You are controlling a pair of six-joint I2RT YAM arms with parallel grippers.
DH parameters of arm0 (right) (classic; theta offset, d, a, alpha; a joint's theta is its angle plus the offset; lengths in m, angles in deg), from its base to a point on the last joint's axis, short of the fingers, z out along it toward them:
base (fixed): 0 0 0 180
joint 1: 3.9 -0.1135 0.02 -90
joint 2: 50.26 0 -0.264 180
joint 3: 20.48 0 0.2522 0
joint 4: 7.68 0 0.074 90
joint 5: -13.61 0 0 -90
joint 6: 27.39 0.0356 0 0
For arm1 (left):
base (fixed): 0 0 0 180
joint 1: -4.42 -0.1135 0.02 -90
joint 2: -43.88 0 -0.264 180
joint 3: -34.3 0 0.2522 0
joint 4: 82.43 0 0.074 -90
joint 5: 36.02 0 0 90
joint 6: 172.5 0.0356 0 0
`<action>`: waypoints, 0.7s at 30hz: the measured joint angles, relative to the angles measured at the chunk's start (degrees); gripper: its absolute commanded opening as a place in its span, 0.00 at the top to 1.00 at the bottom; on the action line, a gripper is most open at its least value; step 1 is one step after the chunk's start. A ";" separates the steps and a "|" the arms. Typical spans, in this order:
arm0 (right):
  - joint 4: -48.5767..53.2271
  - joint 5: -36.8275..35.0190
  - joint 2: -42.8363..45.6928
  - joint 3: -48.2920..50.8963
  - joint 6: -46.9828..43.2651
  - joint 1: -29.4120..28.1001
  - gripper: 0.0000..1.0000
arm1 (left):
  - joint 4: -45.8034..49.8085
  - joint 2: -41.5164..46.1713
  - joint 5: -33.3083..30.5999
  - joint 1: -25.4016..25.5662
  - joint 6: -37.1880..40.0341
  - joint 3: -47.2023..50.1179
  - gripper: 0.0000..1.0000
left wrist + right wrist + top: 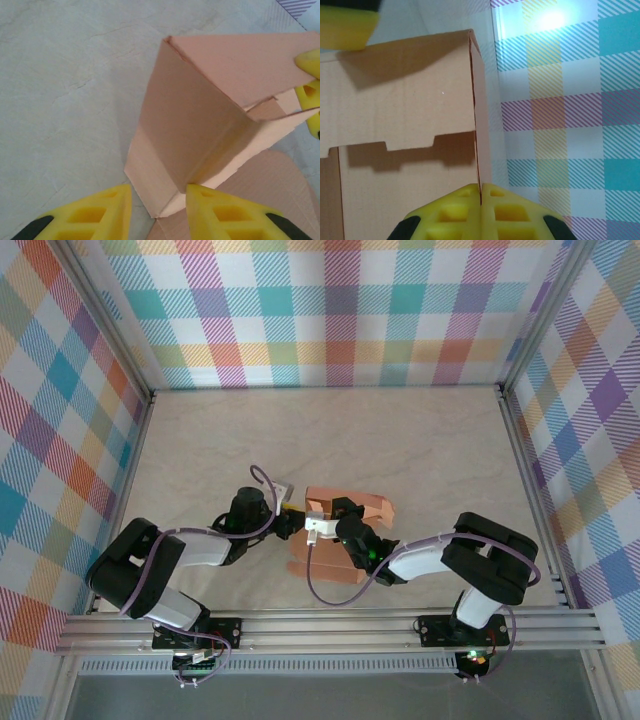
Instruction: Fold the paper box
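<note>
The paper box (375,508) is a salmon-orange cardboard piece, half raised, in the middle of the table. My right gripper (322,520) is at its left part. In the right wrist view that gripper (481,192) is shut on the thin edge of an upright panel of the box (400,100). My left gripper (298,518) comes in from the left, close against the box. In the left wrist view it (157,210) stands open, with the lower corner of a folded flap (190,125) between its fingers. Its right finger (225,212) touches the crease.
The pale marbled table top (420,440) has free room behind and to both sides of the box. Plaid walls (330,310) close it in on three sides. An aluminium rail (330,625) runs along the near edge by the arm bases.
</note>
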 measured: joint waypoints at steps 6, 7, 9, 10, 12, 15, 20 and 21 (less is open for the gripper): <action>0.48 0.22 0.00 -0.22 0.48 0.09 1.00 | -0.31 0.09 -0.04 0.52 0.22 1.20 0.66; 0.50 0.22 0.00 -0.22 0.55 0.09 1.00 | -0.35 0.09 -0.04 0.55 0.24 1.18 0.66; 0.50 0.22 0.00 -0.22 0.63 0.09 1.00 | -0.35 0.07 -0.26 0.55 0.44 1.07 0.66; 0.57 0.22 0.00 -0.24 0.79 0.09 1.00 | -0.35 -0.07 -0.42 0.55 0.63 0.94 0.66; 0.92 0.22 0.00 -0.42 1.16 0.11 1.00 | -0.44 -0.72 -0.44 0.55 0.92 0.35 0.67; 1.20 0.20 0.00 -0.46 1.46 0.11 1.00 | -0.72 -1.84 -0.15 0.61 1.22 -0.50 0.67; 1.77 0.17 0.02 -0.70 1.88 0.11 1.00 | -1.38 -3.06 0.96 0.87 1.20 -1.18 0.67; 1.90 0.15 0.02 -0.74 1.90 0.11 1.00 | -1.53 -3.54 1.33 0.92 1.20 -1.55 0.67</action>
